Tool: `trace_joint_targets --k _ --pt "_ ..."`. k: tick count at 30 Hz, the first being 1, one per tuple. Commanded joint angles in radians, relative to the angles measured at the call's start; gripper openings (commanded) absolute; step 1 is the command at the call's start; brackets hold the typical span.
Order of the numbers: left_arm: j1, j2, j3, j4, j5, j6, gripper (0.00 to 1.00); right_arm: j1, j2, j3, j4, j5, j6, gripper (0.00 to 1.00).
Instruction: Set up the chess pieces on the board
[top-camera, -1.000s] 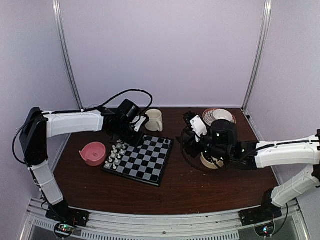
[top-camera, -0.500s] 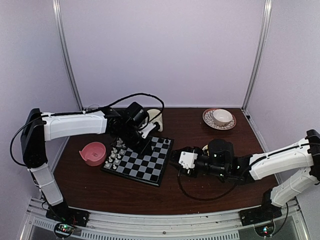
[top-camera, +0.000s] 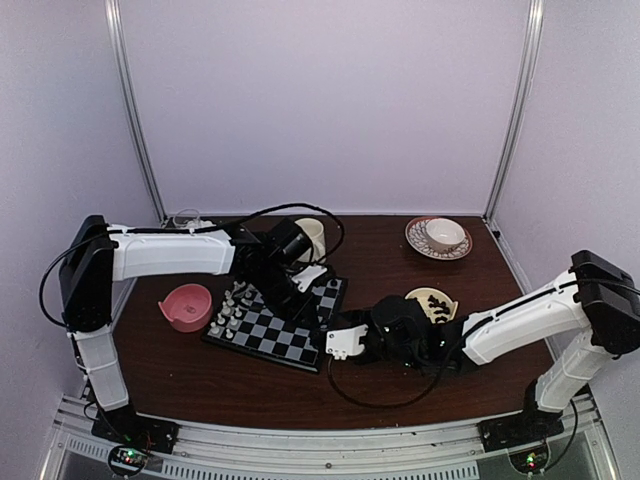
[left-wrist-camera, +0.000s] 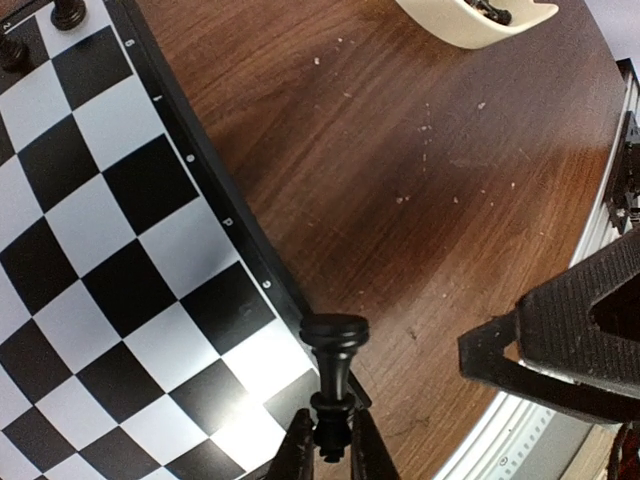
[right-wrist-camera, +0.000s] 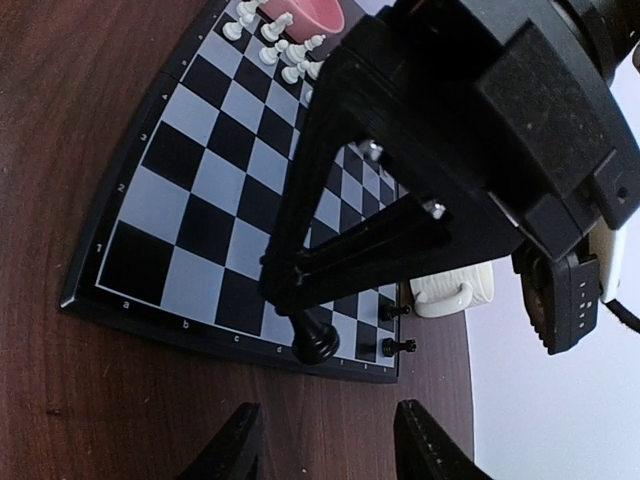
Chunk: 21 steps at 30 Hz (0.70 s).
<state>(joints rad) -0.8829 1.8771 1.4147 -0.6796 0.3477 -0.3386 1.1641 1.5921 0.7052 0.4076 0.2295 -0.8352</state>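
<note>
Since the earlier frame the right arm has swung toward the picture's left, uncovering a cream bowl (top-camera: 432, 303) of dark bits at centre right, and the left arm has advanced across the board (top-camera: 268, 328) toward its right side. In the overhead view the board lies at centre left on the brown wood-grain table (top-camera: 400, 385). It is a flat square of glossy black and pale grey checks with a thin black rim. The white pieces (top-camera: 232, 305) are clustered along its left edge, beside a round pink bowl (top-camera: 187, 306). The left wrist view adds detail that the overhead view lacks. The left gripper (left-wrist-camera: 330, 445) has its fingers pressed together on the head of a black piece (left-wrist-camera: 335, 365), a slim turned figure with its disc base uppermost in frame, over the board's lettered rim. The right wrist view shows the right gripper (right-wrist-camera: 328, 425) low over the bare wood, its two black fingers spread with nothing between them. This view also shows two black pieces (right-wrist-camera: 398, 330) standing at the board's lower right edge, near a ribbed cream mug (right-wrist-camera: 450, 290).
</note>
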Motion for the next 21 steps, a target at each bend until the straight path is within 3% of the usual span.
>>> trace_joint_targets --k 1,15,21 --pt "-0.011 0.016 0.039 -0.008 0.078 -0.010 0.08 0.009 0.022 0.021 0.000 0.062 -0.026 0.46" --pt "-0.023 0.052 0.062 -0.024 0.120 -0.007 0.08 0.042 0.143 0.085 -0.019 0.115 -0.068 0.42" --pt "-0.025 0.058 0.064 -0.026 0.129 -0.007 0.09 0.051 0.160 0.098 -0.024 0.124 -0.065 0.36"
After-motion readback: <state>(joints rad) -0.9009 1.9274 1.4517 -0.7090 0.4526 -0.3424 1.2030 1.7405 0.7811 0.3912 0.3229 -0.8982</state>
